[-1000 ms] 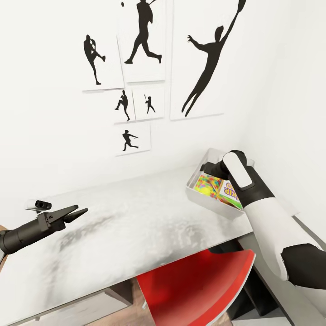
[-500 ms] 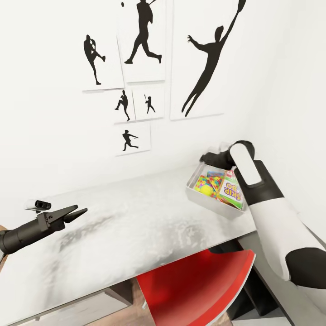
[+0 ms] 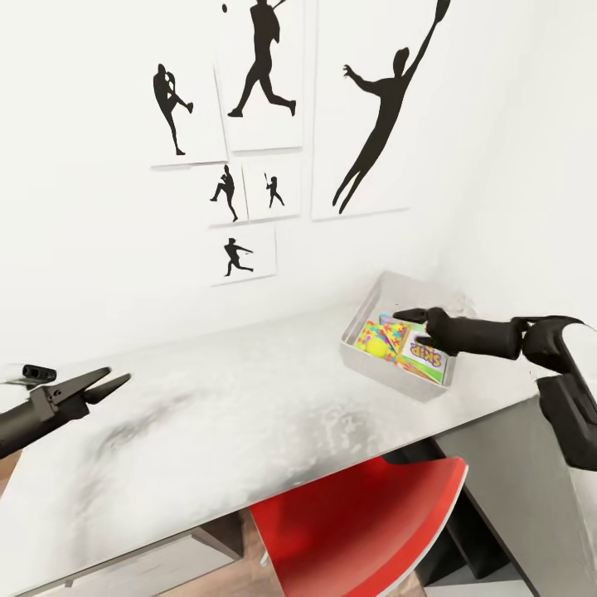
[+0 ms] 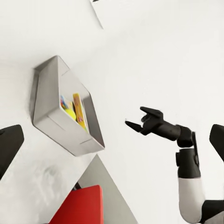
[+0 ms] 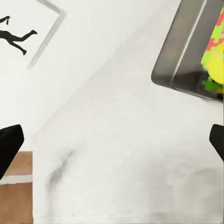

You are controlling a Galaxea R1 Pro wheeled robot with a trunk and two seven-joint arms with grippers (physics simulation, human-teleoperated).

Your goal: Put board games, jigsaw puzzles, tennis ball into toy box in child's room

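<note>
My left pincer [image 3: 106, 385] hangs over the left end of the surface [image 3: 249, 398], nearer its back edge, and I see its two dark fingers spread a little with nothing between them. The speckled grey top beneath it is bare from there across the middle. A red chair [image 3: 365, 522] sits tucked under the front edge.

Moving right, the toy box [image 3: 362, 358] stands near the right end of the surface, close to the back edge by the wall. Inside it I can make out a jigsaw puzzle [image 3: 383, 335] in bright yellow, pink and blue, the tennis ball [image 3: 378, 349] lying on top of it, and the "SKIP-BO" board game [image 3: 426, 357] lying just beside them, toward the box's right wall. In the right wrist view, the box's corner [image 5: 179, 51] shows with the ball [image 5: 216, 65] and puzzle colours [image 5: 215, 28] inside.

My right pincer [image 3: 410, 316] hovers just above the toy box, over the board game, arm reaching in from the right. Its fingers stand apart and hold nothing; the left wrist view shows the same spread tips [image 4: 140, 117].

Black sports silhouettes [image 3: 265, 58] hang on the wall behind.
</note>
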